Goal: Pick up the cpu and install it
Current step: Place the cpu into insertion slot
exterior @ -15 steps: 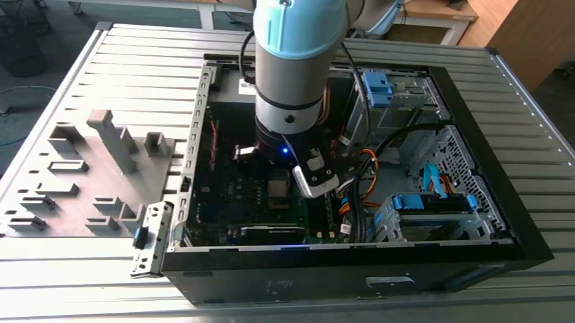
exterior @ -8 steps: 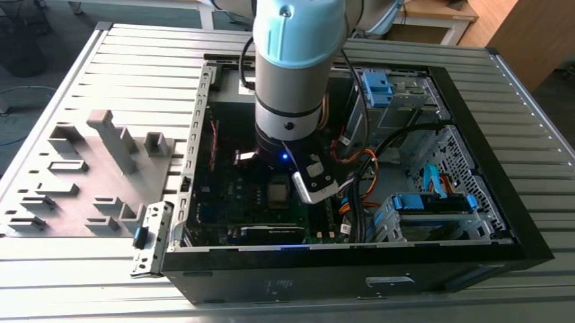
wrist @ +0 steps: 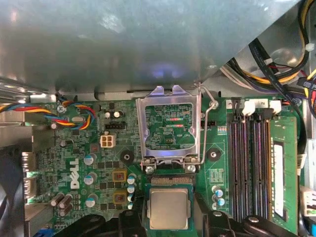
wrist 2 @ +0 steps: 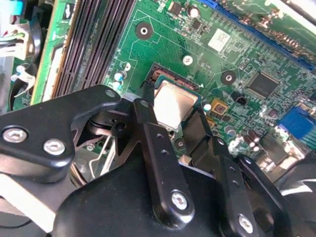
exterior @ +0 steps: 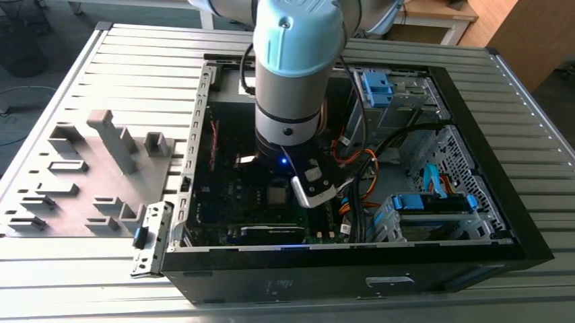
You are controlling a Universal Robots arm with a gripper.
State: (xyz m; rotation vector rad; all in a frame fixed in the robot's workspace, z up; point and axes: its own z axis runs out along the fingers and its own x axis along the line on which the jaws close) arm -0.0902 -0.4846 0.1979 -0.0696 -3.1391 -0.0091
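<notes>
The cpu (wrist: 169,207) is a small silver square on a green base, seen in both wrist views (wrist 2: 173,104). It sits between the two black fingers (wrist 2: 148,128) of my gripper (wrist 2: 174,117), which is shut on it. It is right over the socket on the green motherboard (wrist: 79,163), and a strip of socket contacts (wrist: 170,180) shows beside its edge. I cannot tell whether it rests in the socket. The socket's metal load plate (wrist: 170,126) stands open. In the exterior view my arm (exterior: 292,81) reaches down into the open computer case (exterior: 489,195).
Memory slots (wrist: 252,163) run beside the socket. Orange and black cables (exterior: 364,185) and blue drive bays (exterior: 431,202) fill the case toward the exterior view's right. A grey fixture plate (exterior: 90,175) lies on the slatted table (exterior: 134,60) at the exterior view's left.
</notes>
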